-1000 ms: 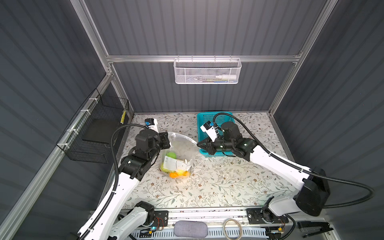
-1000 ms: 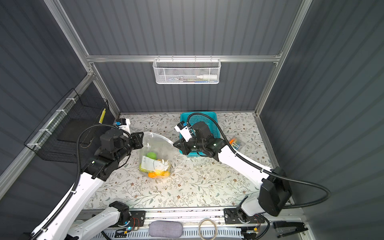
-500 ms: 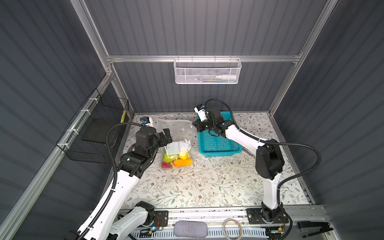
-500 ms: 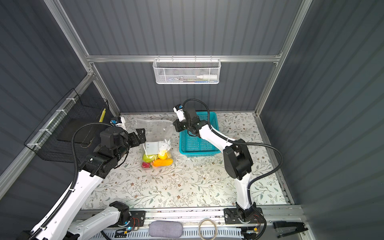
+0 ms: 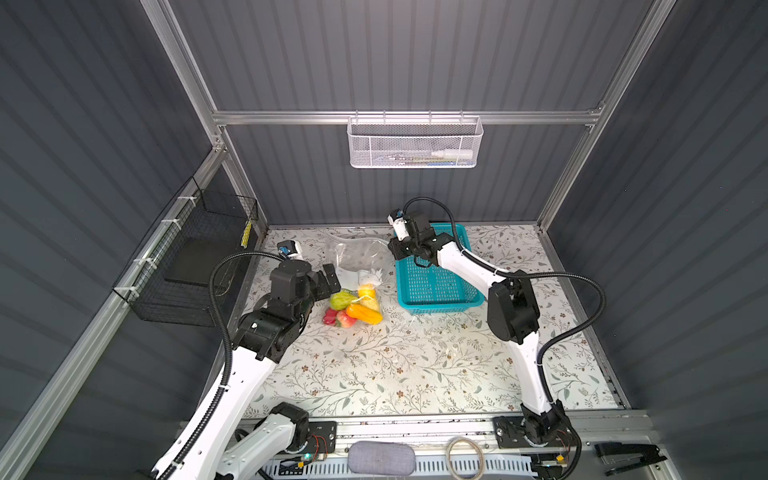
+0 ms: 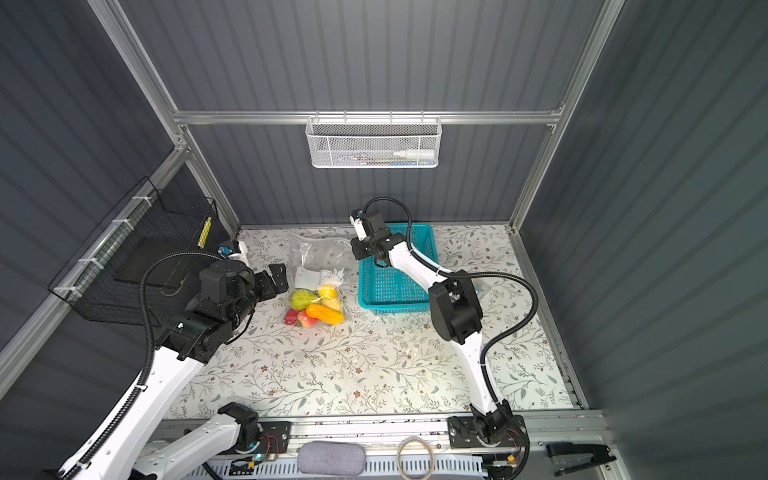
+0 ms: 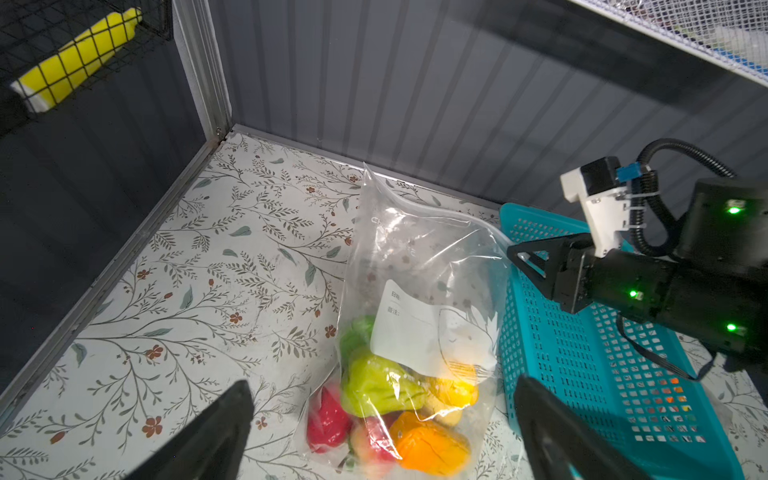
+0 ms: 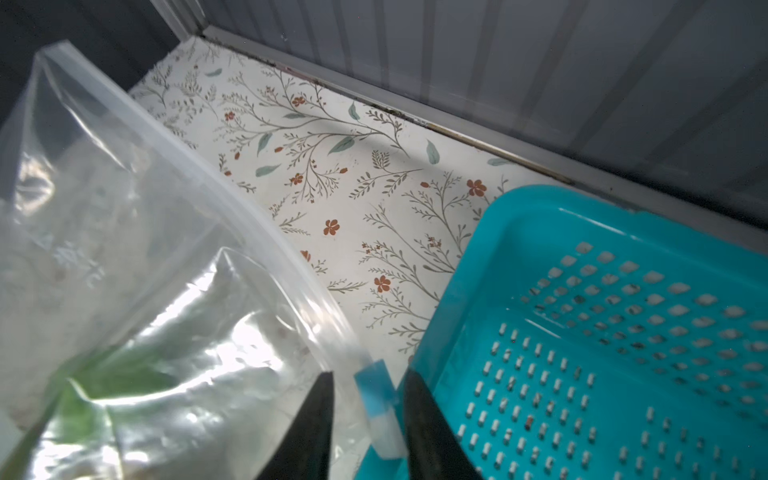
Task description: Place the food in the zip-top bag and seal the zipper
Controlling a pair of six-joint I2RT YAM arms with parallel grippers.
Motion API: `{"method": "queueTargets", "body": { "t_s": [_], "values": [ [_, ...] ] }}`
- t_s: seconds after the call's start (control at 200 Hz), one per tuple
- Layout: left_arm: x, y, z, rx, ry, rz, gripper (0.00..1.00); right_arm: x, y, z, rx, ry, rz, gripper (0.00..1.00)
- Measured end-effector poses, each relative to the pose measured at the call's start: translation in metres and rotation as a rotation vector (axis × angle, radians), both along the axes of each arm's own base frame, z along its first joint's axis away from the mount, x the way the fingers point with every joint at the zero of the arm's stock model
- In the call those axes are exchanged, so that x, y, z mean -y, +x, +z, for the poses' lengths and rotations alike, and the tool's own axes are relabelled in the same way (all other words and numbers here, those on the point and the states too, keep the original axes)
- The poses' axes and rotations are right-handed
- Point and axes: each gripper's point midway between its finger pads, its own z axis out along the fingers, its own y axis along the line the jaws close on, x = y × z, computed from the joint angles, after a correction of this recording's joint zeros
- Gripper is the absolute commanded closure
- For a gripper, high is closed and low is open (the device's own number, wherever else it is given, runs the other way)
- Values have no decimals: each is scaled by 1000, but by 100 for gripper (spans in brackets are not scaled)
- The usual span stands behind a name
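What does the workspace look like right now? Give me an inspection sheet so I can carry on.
Surface: flowered table, no spills seen.
Job's things: clear bag on the table, food bunched in its near end; blue slider at the far corner by the teal basket; full seal cannot be told.
Clutter: teal basket beside the bag, nothing seen inside.
Grippers: left gripper wide open beside the food end, holding nothing; right gripper open, fingers straddling the slider, gaps either side.
Cables: left hose and right hose loop clear of the bag.
Surroundings: white wall basket holding a bottle; black wire basket on the side wall; stapler, ring, grey pad at the front.
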Motion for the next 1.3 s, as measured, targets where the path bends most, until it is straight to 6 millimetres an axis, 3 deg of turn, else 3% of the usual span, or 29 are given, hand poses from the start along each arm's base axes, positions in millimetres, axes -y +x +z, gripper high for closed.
{"method": "queueTargets", "body": {
  "t_s": [0.145, 0.24, 0.355, 0.46, 0.56, 0.69, 0.845, 1.01, 1.301],
  "values": [
    [-4, 6, -18, -27, 41, 24, 0, 20, -17, 44, 53, 41, -19, 29],
    [-7, 13, -29, -40, 69, 48, 0, 50, -30, 81, 102, 87, -52, 22],
    [-15, 21, -47, -68, 105, 84, 0, 113, -44, 112, 162, 117, -155, 16],
    [-31, 30, -59, -89, 126, 140, 0, 177, -57, 115, 186, 109, -273, 14],
    [-53, 36, -67, -88, 123, 210, 0, 240, -76, 95, 169, 79, -407, 13],
    [-88, 39, -82, -99, 115, 315, 0, 317, -105, 54, 117, 34, -593, 12],
    [-125, 42, -109, -137, 100, 430, 0, 381, -142, 6, 56, 9, -781, 12],
    [-143, 39, -143, -173, 129, 494, 0, 399, -166, -33, 27, -10, -842, 11],
    [-140, 48, -195, -153, 207, 416, 0, 400, -156, -73, 9, -19, -844, 11]
  ]
}}
